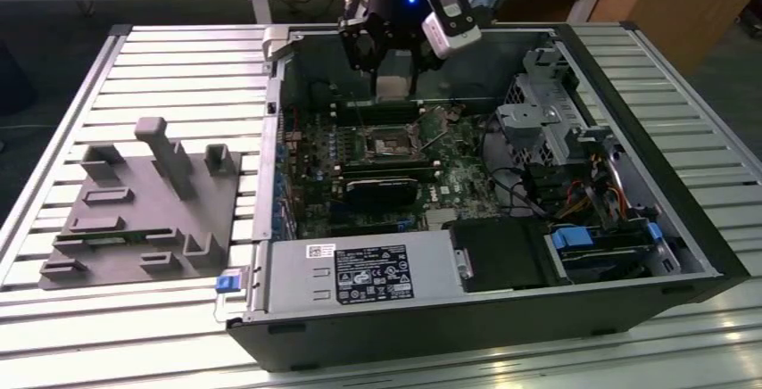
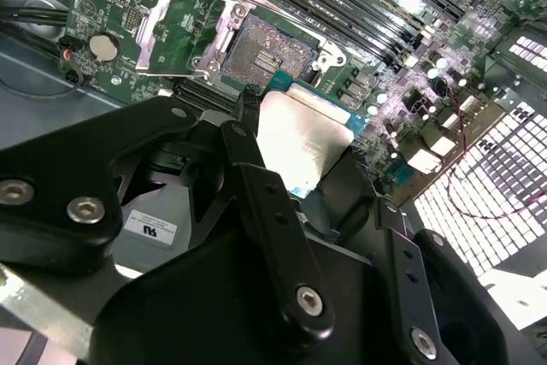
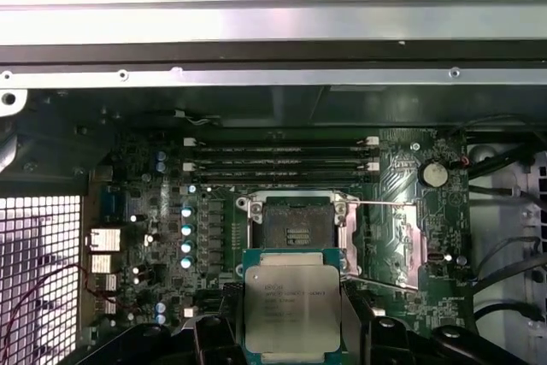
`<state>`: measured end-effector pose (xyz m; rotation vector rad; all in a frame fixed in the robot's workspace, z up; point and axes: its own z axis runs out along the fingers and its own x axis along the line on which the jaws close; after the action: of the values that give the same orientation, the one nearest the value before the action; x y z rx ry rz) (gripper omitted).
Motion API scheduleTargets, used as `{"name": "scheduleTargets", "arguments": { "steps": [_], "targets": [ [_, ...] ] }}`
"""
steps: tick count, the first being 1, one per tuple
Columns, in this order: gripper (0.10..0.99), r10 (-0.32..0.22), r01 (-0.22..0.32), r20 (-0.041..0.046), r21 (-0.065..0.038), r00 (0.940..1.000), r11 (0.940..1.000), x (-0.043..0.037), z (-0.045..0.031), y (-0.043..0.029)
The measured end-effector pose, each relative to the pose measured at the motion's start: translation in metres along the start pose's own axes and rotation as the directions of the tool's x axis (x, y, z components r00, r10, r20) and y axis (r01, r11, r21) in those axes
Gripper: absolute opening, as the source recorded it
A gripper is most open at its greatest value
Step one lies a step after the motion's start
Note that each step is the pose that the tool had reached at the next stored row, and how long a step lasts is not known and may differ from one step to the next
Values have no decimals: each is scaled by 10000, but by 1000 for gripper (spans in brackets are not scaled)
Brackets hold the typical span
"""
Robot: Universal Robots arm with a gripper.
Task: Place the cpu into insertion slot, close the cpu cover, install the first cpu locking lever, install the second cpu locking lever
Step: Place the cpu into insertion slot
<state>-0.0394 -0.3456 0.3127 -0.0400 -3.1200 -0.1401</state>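
Black two-fingered gripper (image 3: 291, 339) is seen clamped on the cpu (image 3: 291, 305), a small flat square chip with a dull silvery-grey metal top and a green edge. The chip is held by two opposite sides between the black fingers (image 3: 208, 341), and in both wrist views it is carried above the board, just beside the socket and not seated in it. In the second wrist view the cpu (image 2: 303, 138) is caught brightly lit between the closed fingers (image 2: 249, 156).

The insertion slot (image 3: 297, 228), a small dark square socket ringed by silvery metal, is left uncovered, with its contact field exposed. The cpu cover (image 3: 389, 241), a thin silvery square frame plate, is swung open and lies to one side of the socket.

In the exterior view the gripper (image 1: 393, 81) is positioned over the far part of the open black computer case (image 1: 476, 318), above the green motherboard (image 1: 312, 153). A grey moulded fixture (image 1: 143, 202) is set on the slatted metal table (image 1: 191, 59), on the exterior view's left.
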Motion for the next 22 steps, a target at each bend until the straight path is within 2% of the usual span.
{"name": "scheduleTargets", "arguments": {
  "steps": [22],
  "targets": [
    [537, 0, 0, 1, -1, 10000, 10000, -4, 209, -19]
  ]
}}
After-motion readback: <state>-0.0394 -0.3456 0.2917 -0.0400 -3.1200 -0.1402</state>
